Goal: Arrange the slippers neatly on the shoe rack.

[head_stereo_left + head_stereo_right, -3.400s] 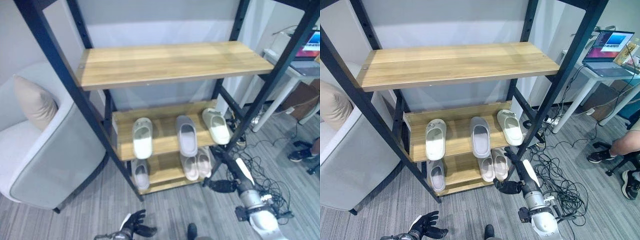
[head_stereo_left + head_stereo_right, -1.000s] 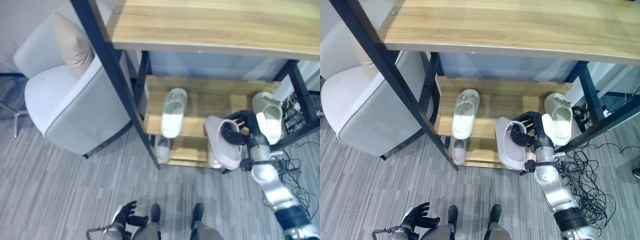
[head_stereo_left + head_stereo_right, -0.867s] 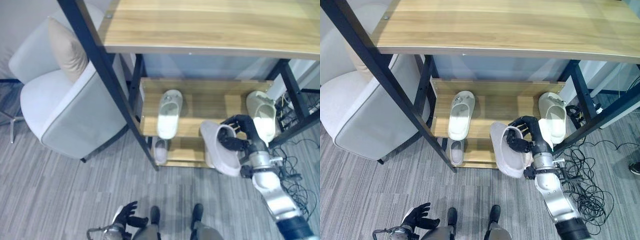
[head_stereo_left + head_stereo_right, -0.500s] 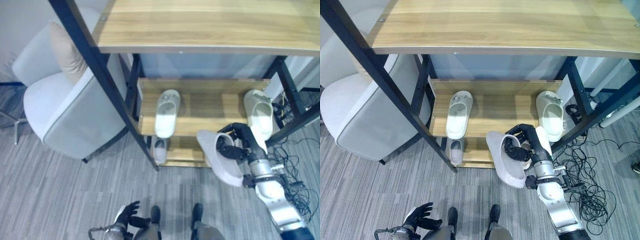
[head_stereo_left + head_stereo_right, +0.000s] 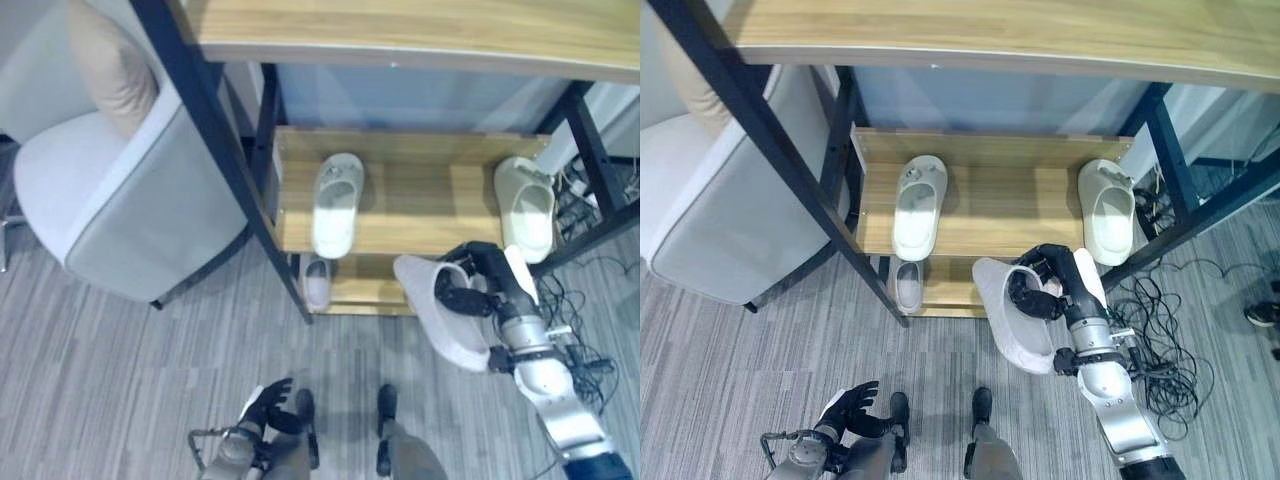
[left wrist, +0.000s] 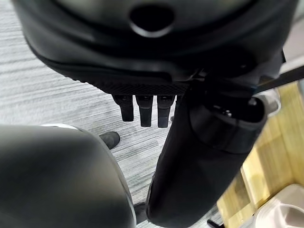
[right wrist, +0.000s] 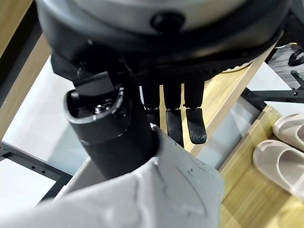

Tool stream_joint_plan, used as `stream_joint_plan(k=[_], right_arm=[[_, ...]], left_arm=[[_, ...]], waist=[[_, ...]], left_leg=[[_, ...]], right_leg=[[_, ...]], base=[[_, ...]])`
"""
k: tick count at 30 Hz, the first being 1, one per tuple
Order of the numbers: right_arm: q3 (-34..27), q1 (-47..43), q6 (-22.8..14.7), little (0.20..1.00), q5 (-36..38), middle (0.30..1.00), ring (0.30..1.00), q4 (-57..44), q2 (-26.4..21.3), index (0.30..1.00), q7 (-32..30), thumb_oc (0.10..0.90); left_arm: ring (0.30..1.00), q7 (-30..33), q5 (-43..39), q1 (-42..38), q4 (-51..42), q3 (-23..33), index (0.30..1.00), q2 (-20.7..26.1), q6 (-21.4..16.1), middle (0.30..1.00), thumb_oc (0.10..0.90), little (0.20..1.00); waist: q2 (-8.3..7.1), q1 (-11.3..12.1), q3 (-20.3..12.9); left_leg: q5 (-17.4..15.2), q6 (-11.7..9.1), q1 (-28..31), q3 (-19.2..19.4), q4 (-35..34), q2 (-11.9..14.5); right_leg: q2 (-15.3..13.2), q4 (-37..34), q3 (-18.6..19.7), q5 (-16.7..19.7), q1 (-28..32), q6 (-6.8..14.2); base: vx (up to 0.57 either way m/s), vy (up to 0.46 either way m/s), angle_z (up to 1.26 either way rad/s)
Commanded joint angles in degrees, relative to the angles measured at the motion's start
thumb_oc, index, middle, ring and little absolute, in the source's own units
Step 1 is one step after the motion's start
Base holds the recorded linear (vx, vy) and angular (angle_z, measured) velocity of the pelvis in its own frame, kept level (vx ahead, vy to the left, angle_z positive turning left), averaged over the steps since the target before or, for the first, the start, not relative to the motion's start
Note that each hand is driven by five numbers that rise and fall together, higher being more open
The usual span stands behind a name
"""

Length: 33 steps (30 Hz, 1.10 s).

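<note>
Grey rubber slipper (image 5: 1012, 325) is in my right hand (image 5: 1043, 290), thumb inside its opening with the fingers around the outside; it hangs in the air in front of the shoe rack (image 5: 980, 215), below the front edge of the middle shelf and off the floor. Its long axis runs roughly front to back, tipped downward toward me. The open stretch of the middle shelf lies up and slightly left of the hand, between the two pale slippers there, where this one came from, and I judge the next move is to keep it held low in front of the rack.

My left hand (image 5: 853, 405) sits low by the floor, well apart from the rack, fingers loosely spread and holding nothing. Right hand is clearly the nearer one.

Count, left to right:
- middle shelf: white slipper (image 5: 917, 206), cream slipper (image 5: 1106, 211): two
- bottom shelf: one slipper (image 5: 907, 285) at left, a beige pair at right: three
- held: one
</note>
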Motion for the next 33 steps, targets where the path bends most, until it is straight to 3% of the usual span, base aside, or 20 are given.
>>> stream_joint_plan(k=[1, 2, 5, 8, 9, 19, 21, 22, 24, 25, 28, 31, 33], right_arm=[[-1.29, -6.49, -5.7, 0.3, 1.59, 0.3, 0.3, -7.52, -1.18, 0.3, -0.74, 0.4], [0.19, -7.8, -5.39, 0.3, 1.5, 0.3, 0.3, -7.55, -0.54, 0.3, 0.22, 0.4], [1.77, -9.39, -5.56, 0.3, 1.69, 0.3, 0.3, -7.16, 0.05, 0.3, 0.43, 0.4], [3.71, -10.68, -5.65, 0.3, 1.93, 0.3, 0.3, -6.81, 0.45, 0.3, 1.21, 0.4], [4.38, -10.53, -5.5, 0.3, 1.71, 0.3, 0.3, -6.93, 0.58, 0.3, 1.58, 0.4], [5.1, -8.08, -5.7, 0.3, 2.26, 0.3, 0.3, -9.24, -1.71, 0.3, 3.78, 0.4], [4.41, -6.95, -5.85, 0.3, 2.15, 0.3, 0.3, -9.63, -2.4, 0.3, 3.68, 0.4], [4.03, -6.38, -5.91, 0.3, 2.25, 0.3, 0.3, -9.6, -2.55, 0.3, 3.38, 0.4], [3.96, -6.51, -6.12, 0.3, 2.12, 0.3, 0.3, -9.35, -2.81, 0.3, 2.98, 0.4], [4.0, -6.6, -6.06, 0.3, 2.16, 0.3, 0.3, -9.01, -2.81, 0.3, 3.1, 0.4], [4.28, -6.57, -5.95, 0.3, 2.05, 0.3, 0.3, -8.38, -2.96, 0.3, 3.05, 0.4], [4.54, -6.86, -6.1, 0.3, 2.32, 0.3, 0.3, -8.51, -2.78, 0.3, 3.66, 0.4], [5.77, -8.14, -6.05, 0.3, 2.79, 0.3, 0.3, -8.86, -2.3, 0.3, 4.68, 0.4]], left_arm=[[0.9, 0.74, -0.08, 2.89, -1.32, 0.51, 0.9, 0.68, -1.89, 0.9, 0.8, 0.9], [0.9, 1.34, -0.78, 3.36, -1.1, 1.74, 0.9, 1.25, -1.79, 0.9, 0.8, 0.9], [0.9, 1.77, -1.42, 3.27, -0.99, 2.34, 0.9, 1.88, -1.88, 0.9, 0.8, 0.9], [0.9, 2.18, -2.49, 3.57, -1.52, 3.13, 0.9, 2.1, -2.05, 0.9, 0.8, 0.9], [0.9, 1.97, -2.88, 4.04, -1.73, 3.61, 0.9, 2.22, -2.42, 0.9, 0.8, 0.9], [0.9, 1.6, -1.47, 2.66, 0.18, 2.52, 0.9, 0.84, -2.35, 0.9, 0.8, 0.9], [0.9, 1.5, -0.92, 1.97, -0.27, 1.87, 0.9, 0.67, -2.46, 0.9, 0.8, 0.9], [0.9, 1.5, -0.79, 1.58, -0.68, 1.54, 0.9, 0.68, -2.64, 0.9, 0.8, 0.9], [0.9, 1.55, -1.09, 0.89, -1.22, 1.16, 0.9, 0.61, -3.0, 0.9, 0.8, 0.9], [0.9, 1.4, -1.32, 0.6, -1.09, 0.74, 0.9, 0.23, -3.03, 0.9, 0.8, 0.9], [0.9, 1.49, -1.01, 1.12, -0.9, 0.4, 0.9, 0.19, -3.06, 0.9, 0.8, 0.9], [0.9, 1.14, -0.88, 0.3, -1.3, -0.58, 0.9, 0.04, -3.14, 0.9, 0.8, 0.9], [0.9, 1.44, -0.95, -0.11, -2.3, -0.62, 0.9, 0.67, -3.3, 0.9, 0.8, 0.9]], waist=[[0.06, 1.77, -4.5], [0.13, 1.9, -3.92], [0.77, 2.02, -2.94], [0.62, 1.82, -2.1], [0.4, 2.51, -2.14], [1.08, 1.1, -1.85], [1.08, 0.73, -1.5], [1.05, 0.75, -0.79], [1.18, 1.31, 0.14], [1.69, 1.36, -0.48], [2.04, 1.94, -0.91], [1.49, 1.28, -0.81], [1.0, 1.3, -0.54]], left_leg=[[-6.15, -2.47, -4.32, -4.42, 4.71, 4.56], [-7.11, -0.96, -3.07, -2.51, 4.69, 4.27], [-7.56, -0.36, -2.56, -0.85, 4.4, 4.56], [-8.53, -0.46, -0.5, 1.25, 3.77, 4.14], [-9.28, -0.59, -0.44, 2.01, 5.0, 4.39], [-8.42, -2.25, -1.59, -1.16, 4.32, 5.4], [-7.29, -3.36, -3.42, -1.56, 6.67, 5.81], [-7.61, -4.17, -5.46, -2.0, 11.06, 6.51], [-5.67, -5.29, -7.79, -5.07, 13.67, 6.49], [-5.26, -5.45, -7.8, -7.24, 8.54, 6.79], [-4.91, -5.56, -6.61, -9.68, 3.51, 6.17], [-5.29, -5.19, -8.17, -10.6, 6.18, 4.5], [-7.11, -3.66, -7.9, -8.24, 7.32, 3.99]], right_leg=[[-0.8, 9.13, -0.5, -16.24, 4.42, 2.43], [-1.85, 12.94, 0.16, -15.41, 2.03, 3.35], [-2.38, 18.18, -0.57, -14.59, -2.36, 4.18], [-3.14, 16.67, -5.41, -12.37, -5.26, 3.76], [-4.38, 14.33, -8.88, -12.35, -4.18, 3.34], [0.25, 10.82, -6.58, -13.62, -3.23, 0.81], [0.8, 9.72, -5.92, -13.8, -2.79, 0.01], [1.1, 9.29, -5.83, -14.38, -2.21, -0.6], [1.68, 8.69, -6.04, -14.84, -1.7, -1.32], [1.98, 8.32, -6.12, -15.37, -1.16, -0.39], [1.91, 9.38, -5.25, -15.73, -1.12, 0.31], [0.18, 10.29, -4.11, -15.22, -1.32, 1.11], [-1.49, 12.25, -2.17, -14.34, -2.96, 2.27]], base=[[0.04, 0.221, -0.63], [0.03, 0.156, -0.55], [-0.03, 0.144, -0.6], [0.03, 0.039, -0.64], [0.09, -0.102, -0.56], [0.02, -0.089, 0.0], [-0.03, -0.086, 0.09], [-0.08, -0.072, 0.22], [-0.02, -0.016, 0.18], [0.07, 0.066, 0.04], [0.12, 0.124, 0.0], [0.08, 0.192, -0.21], [0.04, 0.268, -0.32]])
